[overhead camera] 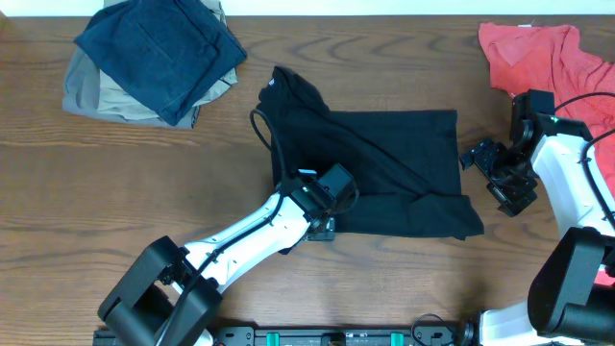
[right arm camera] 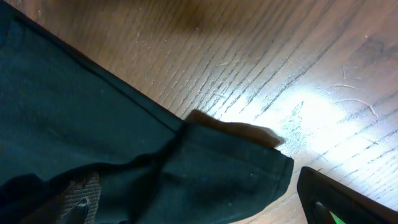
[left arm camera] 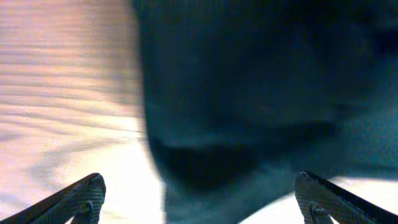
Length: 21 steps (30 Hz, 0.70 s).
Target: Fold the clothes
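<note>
The black garment (overhead camera: 384, 163) lies rumpled in the middle of the desk (overhead camera: 96, 211). It looks light, limp and floppy, so I'd expect it to sag and bunch wherever it isn't held. Both claws stand wide and empty, the left claw (left arm camera: 199, 190) over its near left edge and the right claw (right arm camera: 196, 193) at its right corner; those hems look the best places to pinch.

Matt black cloth garment (overhead camera: 384, 163), grained wood table (overhead camera: 144, 183)
</note>
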{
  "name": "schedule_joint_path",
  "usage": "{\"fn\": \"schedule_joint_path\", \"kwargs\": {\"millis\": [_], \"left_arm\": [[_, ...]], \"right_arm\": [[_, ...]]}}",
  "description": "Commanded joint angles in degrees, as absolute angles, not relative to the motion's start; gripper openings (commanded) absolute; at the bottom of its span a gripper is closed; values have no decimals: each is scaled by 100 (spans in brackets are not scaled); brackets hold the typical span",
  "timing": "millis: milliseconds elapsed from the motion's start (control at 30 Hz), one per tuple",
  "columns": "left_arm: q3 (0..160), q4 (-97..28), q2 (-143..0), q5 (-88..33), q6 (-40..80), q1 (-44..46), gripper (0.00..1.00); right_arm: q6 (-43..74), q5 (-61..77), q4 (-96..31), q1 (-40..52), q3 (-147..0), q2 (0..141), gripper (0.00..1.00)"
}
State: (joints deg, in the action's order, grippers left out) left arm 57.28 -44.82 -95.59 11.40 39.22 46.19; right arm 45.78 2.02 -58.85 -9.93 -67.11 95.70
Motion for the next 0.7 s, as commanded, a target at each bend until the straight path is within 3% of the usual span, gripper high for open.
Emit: {"fn": "schedule_joint_path", "kwargs": {"millis": [0, 333, 667], "left_arm": [[5857, -4755, -9570, 2206, 4110, 4619, 98], [6501, -4821, -9570, 1352, 3420, 4650, 98], [6469, -3734, -9754, 106, 3433, 4672, 98]], "right_arm": [[4534, 213, -5892, -1011, -6718, 9472, 99], [4534, 213, -5892, -1011, -6718, 9472, 99], [4534, 213, -5892, -1011, -6718, 9472, 99]]}}
